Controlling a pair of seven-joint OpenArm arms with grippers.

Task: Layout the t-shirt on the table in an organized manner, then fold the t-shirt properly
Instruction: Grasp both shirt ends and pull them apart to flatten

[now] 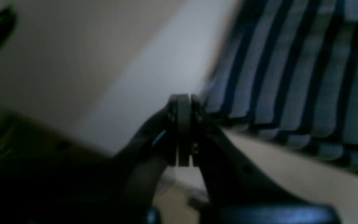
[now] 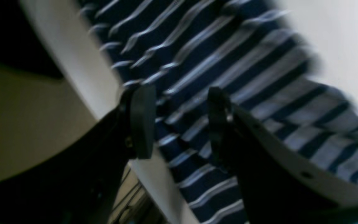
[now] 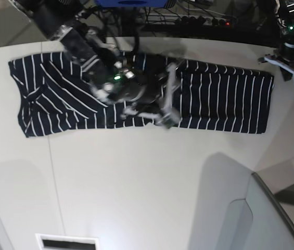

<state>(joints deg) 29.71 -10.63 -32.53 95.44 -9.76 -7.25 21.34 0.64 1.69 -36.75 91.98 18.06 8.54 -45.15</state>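
The striped t-shirt (image 3: 136, 94) lies along the table's (image 3: 136, 182) far edge; right gripper (image 2: 179, 121) spread above it, left gripper (image 1: 183, 130) pinched empty beside its hem.

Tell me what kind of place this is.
Probably a robotics lab or test bench: a large white table bearing only a striped t-shirt, two robot arms over it, and a tangle of cables and electronics along the far edge.

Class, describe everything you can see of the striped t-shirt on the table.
The t-shirt is dark navy soft fabric with thin white stripes. It lies as a long, roughly flattened band across the far side of the white table, rumpled at one end. The right tool hovers open over its middle, and the left tool sits shut beside its other end.
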